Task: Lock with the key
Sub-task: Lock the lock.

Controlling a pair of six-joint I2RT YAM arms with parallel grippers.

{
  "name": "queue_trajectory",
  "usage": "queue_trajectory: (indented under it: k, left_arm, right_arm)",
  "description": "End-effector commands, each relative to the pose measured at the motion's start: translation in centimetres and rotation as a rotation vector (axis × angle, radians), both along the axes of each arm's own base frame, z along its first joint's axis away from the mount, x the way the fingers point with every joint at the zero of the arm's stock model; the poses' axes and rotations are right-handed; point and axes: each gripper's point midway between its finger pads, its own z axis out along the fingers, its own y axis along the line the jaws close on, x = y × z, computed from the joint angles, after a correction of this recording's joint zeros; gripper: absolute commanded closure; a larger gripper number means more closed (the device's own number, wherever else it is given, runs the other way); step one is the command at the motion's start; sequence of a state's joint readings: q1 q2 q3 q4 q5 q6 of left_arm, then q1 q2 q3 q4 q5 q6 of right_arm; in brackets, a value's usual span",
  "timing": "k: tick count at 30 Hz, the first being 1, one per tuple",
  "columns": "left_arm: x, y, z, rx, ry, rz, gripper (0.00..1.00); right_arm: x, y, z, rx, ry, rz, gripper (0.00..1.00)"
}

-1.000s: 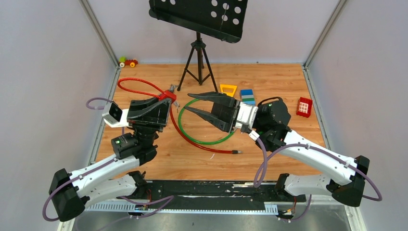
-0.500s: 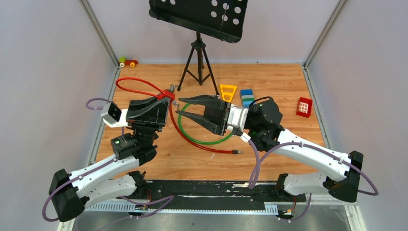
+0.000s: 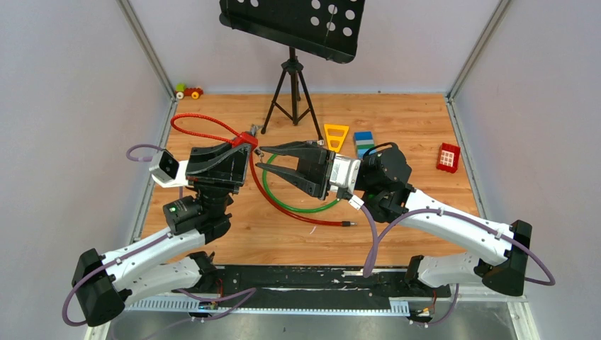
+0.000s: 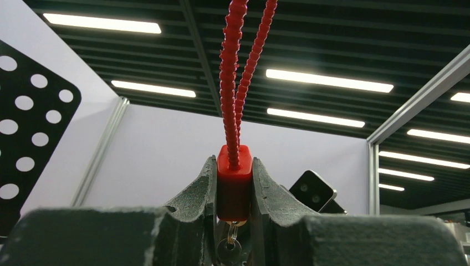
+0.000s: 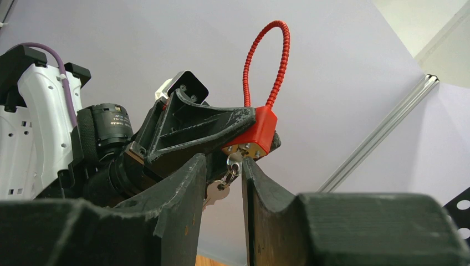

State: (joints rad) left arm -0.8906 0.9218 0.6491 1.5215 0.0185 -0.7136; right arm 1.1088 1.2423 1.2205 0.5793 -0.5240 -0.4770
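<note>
Looking from above, you have the left hand (image 3: 243, 145) pinching the red padlock (image 3: 246, 139) above the tabletop (image 3: 397, 227), with the right hand (image 3: 264, 161) spread just beside it. Your left wrist view shows the key (image 4: 228, 252) hanging under the clamped padlock. Your right wrist view has that key dangling at the gap between the right hand's parted fingers (image 5: 183, 183).

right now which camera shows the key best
The right wrist view: the key sticks out clearly beneath the red padlock, between the right end effector's fingers. The left wrist view shows only part of it, dim, under the padlock. The top external view shows just a tiny glint.
</note>
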Motion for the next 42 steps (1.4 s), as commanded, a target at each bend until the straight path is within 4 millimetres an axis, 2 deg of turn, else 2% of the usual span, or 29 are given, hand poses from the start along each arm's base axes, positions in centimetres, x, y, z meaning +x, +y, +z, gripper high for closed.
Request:
queue_trajectory:
  k: [1,4,20,33,42]
  left_arm:
    - [-1.8,2.1,1.6,-0.088,-0.070,-0.008,1.00]
    - [-1.7,1.9,1.5,-0.083,-0.066,-0.011,1.00]
    - [-2.0,1.8,1.4,-0.075,-0.075,-0.026,1.00]
    - [-2.1,2.0,1.4,-0.080,-0.074,-0.029,1.00]
    - [-2.3,2.0,1.5,-0.078,-0.080,-0.033,1.00]
  right_arm:
    - [-0.4,-0.7,2.3,0.056,-0.028,-0.004,0.70]
    - [-0.4,-0.5,2.1,0.053,-0.026,-0.005,0.73]
    - [0.1,0.1,2.2,0.056,-0.021,-0.016,0.75]
    - [1.0,0.4,1.9,0.053,0.020,-0.040,0.88]
    - [1.4,0.5,1.8,0.050,0.078,-0.043,1.00]
